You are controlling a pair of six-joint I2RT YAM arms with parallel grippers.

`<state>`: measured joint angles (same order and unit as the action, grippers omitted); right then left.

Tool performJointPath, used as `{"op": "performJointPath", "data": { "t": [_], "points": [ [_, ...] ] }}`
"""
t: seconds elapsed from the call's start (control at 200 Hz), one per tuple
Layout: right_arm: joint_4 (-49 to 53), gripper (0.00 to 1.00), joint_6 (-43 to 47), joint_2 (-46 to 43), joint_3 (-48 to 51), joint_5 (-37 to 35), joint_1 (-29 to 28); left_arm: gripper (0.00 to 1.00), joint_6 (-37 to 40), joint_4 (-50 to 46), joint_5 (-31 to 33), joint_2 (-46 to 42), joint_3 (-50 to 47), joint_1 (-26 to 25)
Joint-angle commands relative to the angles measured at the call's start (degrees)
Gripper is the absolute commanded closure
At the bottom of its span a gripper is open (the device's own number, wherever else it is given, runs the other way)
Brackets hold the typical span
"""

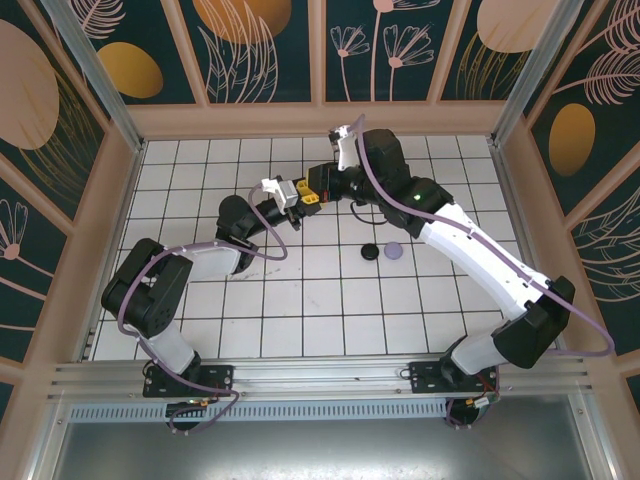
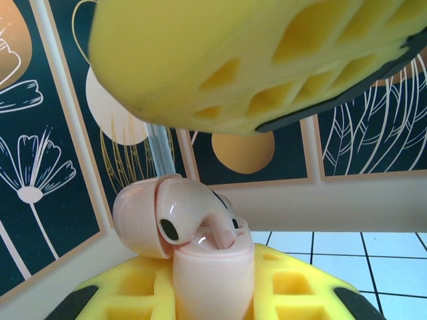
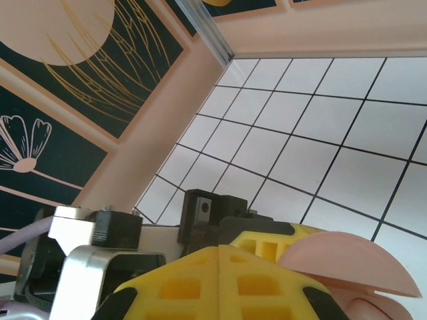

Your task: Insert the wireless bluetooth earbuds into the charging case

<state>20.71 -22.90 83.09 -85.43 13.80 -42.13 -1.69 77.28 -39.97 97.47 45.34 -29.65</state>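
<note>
My left gripper (image 2: pixel 213 283) is shut on a pink charging case (image 2: pixel 213 273), held upright between its yellow fingers with the lid (image 2: pixel 133 217) swung open to the left. A pink earbud (image 2: pixel 183 217) sits in the case, stem down in a slot, its round head leaning out over the rim. My right gripper (image 3: pixel 220 267) hovers just above the case, pads pressed together with nothing between them; its yellow fingers (image 2: pixel 253 60) fill the top of the left wrist view. From above, both grippers meet mid-table, left (image 1: pixel 293 200) and right (image 1: pixel 318 195).
A black round case (image 1: pixel 369 251) and a lavender one (image 1: pixel 393 249) lie side by side on the white tiled floor (image 1: pixel 330 300), right of centre. Patterned walls (image 1: pixel 260 50) enclose the table on three sides. The pink lid (image 3: pixel 347 263) shows beside my right fingers.
</note>
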Motion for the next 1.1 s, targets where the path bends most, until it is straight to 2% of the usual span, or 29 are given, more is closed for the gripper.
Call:
{"op": "performJointPath", "data": {
  "t": [0.0,0.465,0.766,0.906,1.096],
  "points": [
    [-0.9,0.93,-0.3,0.3,1.7,0.2,1.0,1.0,0.6,0.9,-0.5,0.4,1.7,-0.2],
    [-0.2,0.94,-1.0,-2.9,5.0,0.6,2.1,1.0,1.3,0.6,0.2,0.2,1.8,-0.2],
    [-4.8,0.91,-1.3,-5.2,6.8,5.9,2.2,1.0,1.0,0.8,0.2,0.4,2.1,-0.2],
    [-5.2,0.9,-0.8,-6.8,4.9,3.8,3.0,1.0,0.8,1.3,0.3,2.0,1.9,-0.2],
    [-0.6,0.9,-0.1,-4.9,-1.4,2.4,7.5,1.0,0.4,1.7,-0.5,2.9,1.8,-0.3]
  ]
}}
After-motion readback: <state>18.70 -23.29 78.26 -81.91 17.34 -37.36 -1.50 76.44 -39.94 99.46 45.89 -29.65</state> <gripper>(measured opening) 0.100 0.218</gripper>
